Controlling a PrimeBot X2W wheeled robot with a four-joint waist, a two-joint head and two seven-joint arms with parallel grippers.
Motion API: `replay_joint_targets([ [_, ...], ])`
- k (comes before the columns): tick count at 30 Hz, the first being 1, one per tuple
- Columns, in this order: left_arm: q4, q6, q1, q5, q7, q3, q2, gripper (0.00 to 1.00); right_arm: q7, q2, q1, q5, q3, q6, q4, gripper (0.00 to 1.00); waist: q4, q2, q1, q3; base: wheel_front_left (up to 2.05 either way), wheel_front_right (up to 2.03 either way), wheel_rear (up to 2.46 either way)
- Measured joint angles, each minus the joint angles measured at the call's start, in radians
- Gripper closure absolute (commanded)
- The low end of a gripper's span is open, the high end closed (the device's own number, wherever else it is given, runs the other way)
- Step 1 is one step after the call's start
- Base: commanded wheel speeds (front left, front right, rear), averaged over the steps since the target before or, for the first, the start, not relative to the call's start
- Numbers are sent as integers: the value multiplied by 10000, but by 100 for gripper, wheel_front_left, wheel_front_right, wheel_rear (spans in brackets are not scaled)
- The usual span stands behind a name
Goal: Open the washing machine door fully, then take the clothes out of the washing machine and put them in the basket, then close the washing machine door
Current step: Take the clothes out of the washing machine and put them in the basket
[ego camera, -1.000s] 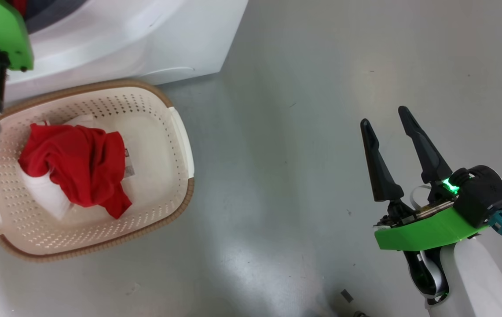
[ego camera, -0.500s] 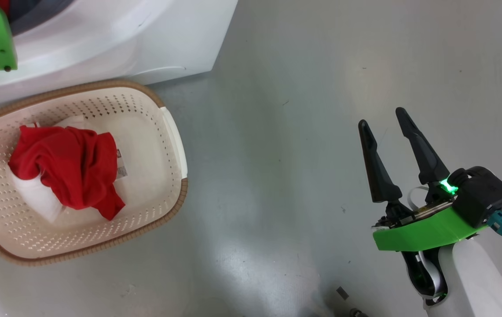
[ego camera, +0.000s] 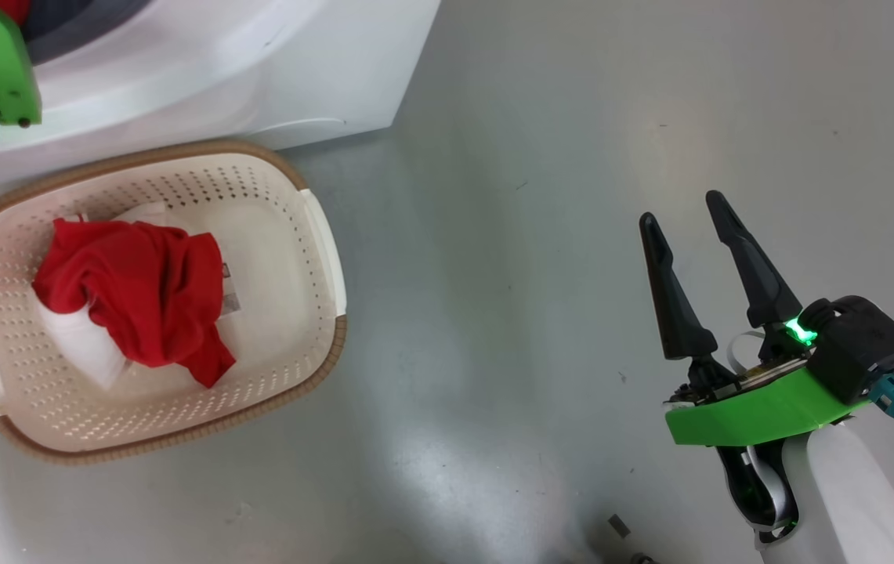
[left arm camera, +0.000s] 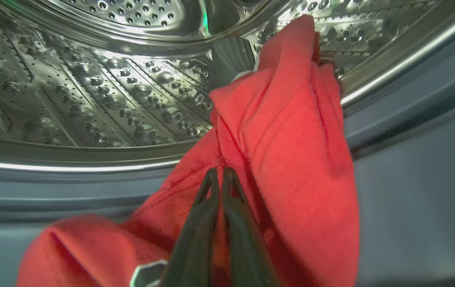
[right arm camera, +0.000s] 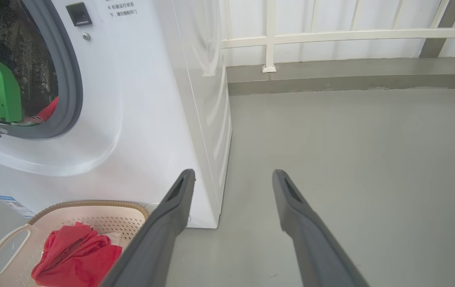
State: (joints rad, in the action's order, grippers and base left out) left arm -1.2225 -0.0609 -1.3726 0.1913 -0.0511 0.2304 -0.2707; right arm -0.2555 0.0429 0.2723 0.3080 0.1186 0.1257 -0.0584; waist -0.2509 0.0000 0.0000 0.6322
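Note:
Inside the washing machine [right arm camera: 151,99], my left gripper [left arm camera: 221,171] is shut on a fold of the red clothes [left arm camera: 291,131] that hang over the steel drum's [left arm camera: 91,87] lip and the grey gasket. Its green wrist bracket [right arm camera: 2,87] sits in the round opening. Another red garment [ego camera: 141,290] lies crumpled in the cream basket [ego camera: 180,149] on the floor in front of the machine. My right gripper [ego camera: 682,207] hovers open over bare floor far to the right of the basket, holding nothing. The washing machine door is out of view.
Grey floor [ego camera: 494,313] stretches between the basket and my right arm. A white railing [right arm camera: 331,36] and a low grey kerb run along the back wall. The basket stands close against the machine's front [ego camera: 219,70].
My left gripper has closed on the red cloth in the drum. The head view swayed slightly sideways and back; basket, garment and right gripper have stayed put.

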Motion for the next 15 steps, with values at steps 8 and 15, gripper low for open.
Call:
replay_joint_targets([
  [8,489,-6,195,232,1183,-48,134,100,0,2,-1,-12,-52,0,-42,0,249,0,0,-104,0,0,0],
  [15,861,-2,463,420,1939,-61,230,100,0,2,-4,-63,-79,0,-92,0,417,0,0,-282,0,0,0],
])
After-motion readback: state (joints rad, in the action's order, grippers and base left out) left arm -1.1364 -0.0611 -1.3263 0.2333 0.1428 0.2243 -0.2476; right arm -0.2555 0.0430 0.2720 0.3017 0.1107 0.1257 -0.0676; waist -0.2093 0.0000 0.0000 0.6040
